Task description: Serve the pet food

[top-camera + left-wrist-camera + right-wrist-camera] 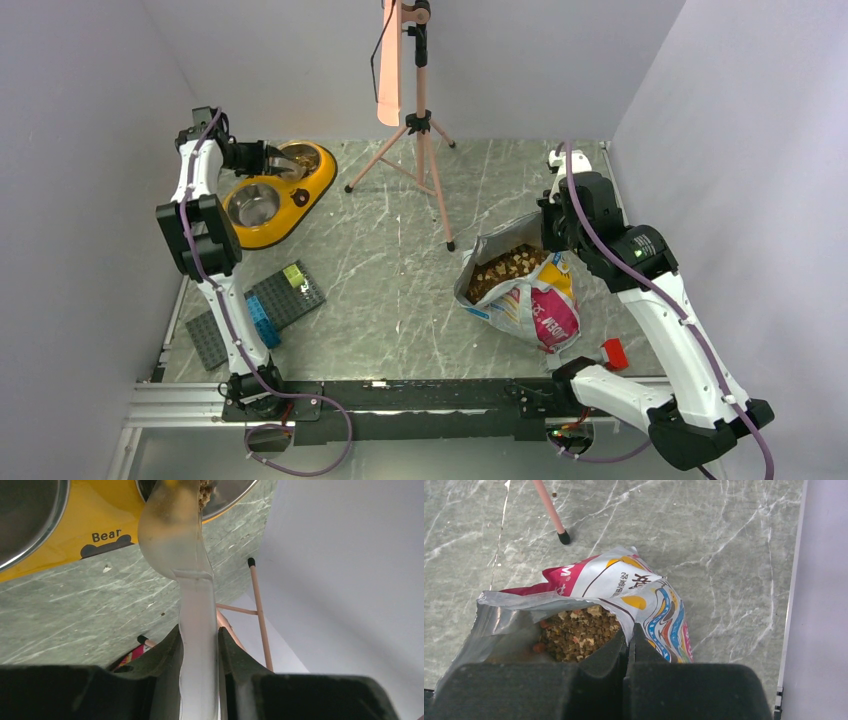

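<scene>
left tool (pixel 198 636) grips a clear scoop (pixel 172 535) by its handle, cup over a steel bowl (pixel 234 495); my right tool (pixel 628 633) is pinched closed on the bag (pixel 624 582) rim, kibble (pixel 581 632) inside.

Left fingers (pixel 161 661) narrowly parted in a grip, right fingers (pixel 606 656) pressed together.

Top view high, facing down; shares dish (pixel 262 240) with close, seemingly inverted left wrist — bag (pixel 545 310) with right.
</scene>
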Tool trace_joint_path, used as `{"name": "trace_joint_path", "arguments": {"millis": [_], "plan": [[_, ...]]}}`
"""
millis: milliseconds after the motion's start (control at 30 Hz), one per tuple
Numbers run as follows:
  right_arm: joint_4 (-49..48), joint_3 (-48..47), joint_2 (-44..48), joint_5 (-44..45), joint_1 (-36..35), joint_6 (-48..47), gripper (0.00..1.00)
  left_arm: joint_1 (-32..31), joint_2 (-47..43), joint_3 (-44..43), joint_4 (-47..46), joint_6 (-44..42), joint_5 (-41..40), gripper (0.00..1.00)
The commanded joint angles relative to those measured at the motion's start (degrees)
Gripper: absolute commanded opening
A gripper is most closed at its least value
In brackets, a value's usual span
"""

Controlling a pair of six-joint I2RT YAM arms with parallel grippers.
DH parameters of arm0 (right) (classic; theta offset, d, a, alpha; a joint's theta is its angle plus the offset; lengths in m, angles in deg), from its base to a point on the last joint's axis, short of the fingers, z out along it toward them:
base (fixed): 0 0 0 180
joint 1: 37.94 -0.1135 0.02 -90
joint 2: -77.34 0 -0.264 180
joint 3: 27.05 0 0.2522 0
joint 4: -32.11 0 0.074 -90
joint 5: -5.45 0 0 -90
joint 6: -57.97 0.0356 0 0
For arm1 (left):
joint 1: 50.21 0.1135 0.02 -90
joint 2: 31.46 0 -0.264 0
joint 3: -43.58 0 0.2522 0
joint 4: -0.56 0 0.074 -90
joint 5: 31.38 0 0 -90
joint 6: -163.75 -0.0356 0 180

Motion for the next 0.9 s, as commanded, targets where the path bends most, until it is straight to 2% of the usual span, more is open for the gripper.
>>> {"name": "trace_joint_path", "arguments": {"millis": [0, 600, 867], "plan": [[-10.8, -1.5, 2.1, 0.1, 0.5, -0.4, 0.00, -0.2, -2.0, -3.2, 7.9, 8.2, -2.8, 0.00], [-11.1, -1.6, 2.6, -1.6, 0.6, -0.7, 0.00, 0.5, -6.4, -4.7, 9.1, 19.2, -2.5, 0.00], [-11.1, -1.8, 2.6, -2.0, 0.6, -0.7, 0.00, 1.3, -8.1, -4.7, 9.1, 19.4, -2.3, 0.00]]}}
